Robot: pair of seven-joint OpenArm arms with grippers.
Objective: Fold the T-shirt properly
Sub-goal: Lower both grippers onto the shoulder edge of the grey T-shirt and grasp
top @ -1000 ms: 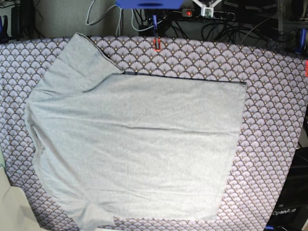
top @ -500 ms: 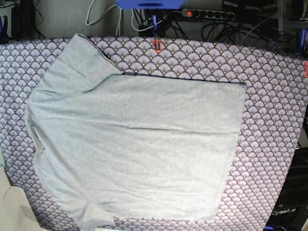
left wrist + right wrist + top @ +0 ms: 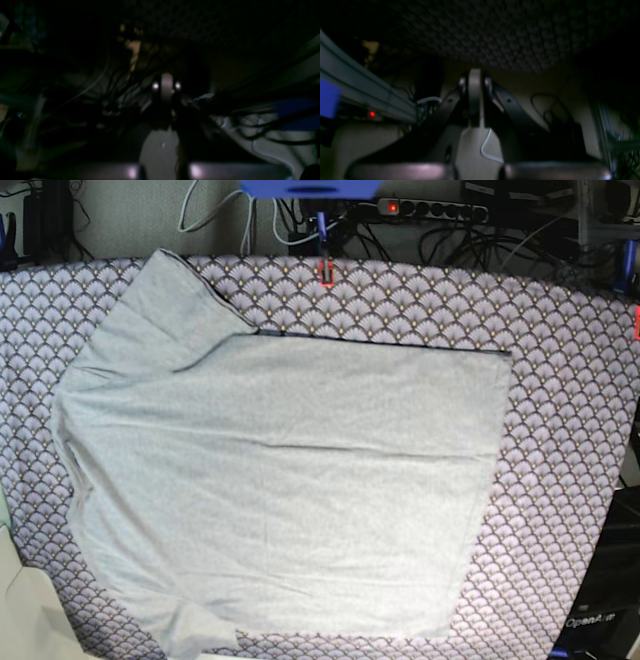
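The plain light grey soft cotton T-shirt [image 3: 280, 480] lies spread flat in the middle of the base view, one sleeve reaching to the upper left of the frame and the other to the lower left. It rests on the counter's purple-grey cloth with a fan-scale pattern [image 3: 560, 430], which shows all around the shirt — widest on the right side. Behind the cloth, at the top of the frame, are dark cables and a black power strip with a red light [image 3: 420, 207]. No arm is over the shirt. In the dark wrist views, the left end effector [image 3: 166, 86] and the right end effector [image 3: 475, 82] each have their tips pressed together, holding nothing.
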